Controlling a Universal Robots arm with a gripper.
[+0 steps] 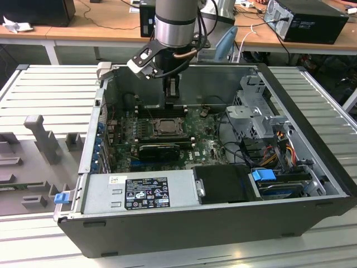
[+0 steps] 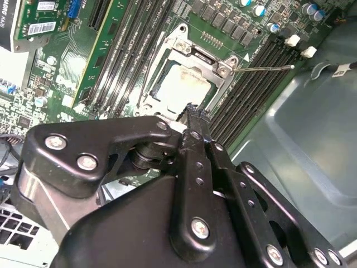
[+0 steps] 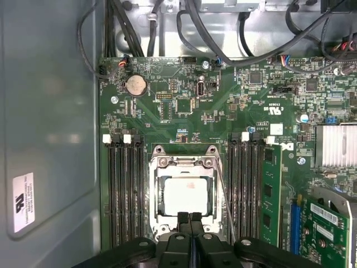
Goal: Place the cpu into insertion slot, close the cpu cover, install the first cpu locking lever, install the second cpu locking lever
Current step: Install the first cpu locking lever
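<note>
The cpu (image 3: 187, 195), pale beige-grey face up, lies in the insertion slot (image 1: 166, 126) on the green motherboard. The silver cpu cover (image 3: 158, 192) lies flat around the chip, which shows through its window. My gripper (image 3: 189, 215) is shut with both fingertips pressed together and nothing between them. It hovers at the cover's near edge. In the second wrist view the gripper (image 2: 192, 111) hangs just over the cpu (image 2: 187, 86) and the cover (image 2: 218, 89). A thin wire locking lever (image 3: 225, 195) sticks out beside the socket, unlatched. In the exterior view the gripper (image 1: 171, 103) points down just behind the socket.
Long black memory slots (image 3: 124, 190) flank the socket on both sides, with a green memory card (image 3: 271, 190) in one. The case wall (image 3: 50, 111) rises close by. Black cables (image 3: 195, 33), a power supply (image 1: 145, 192) and a drive cage (image 1: 256, 111) crowd the case.
</note>
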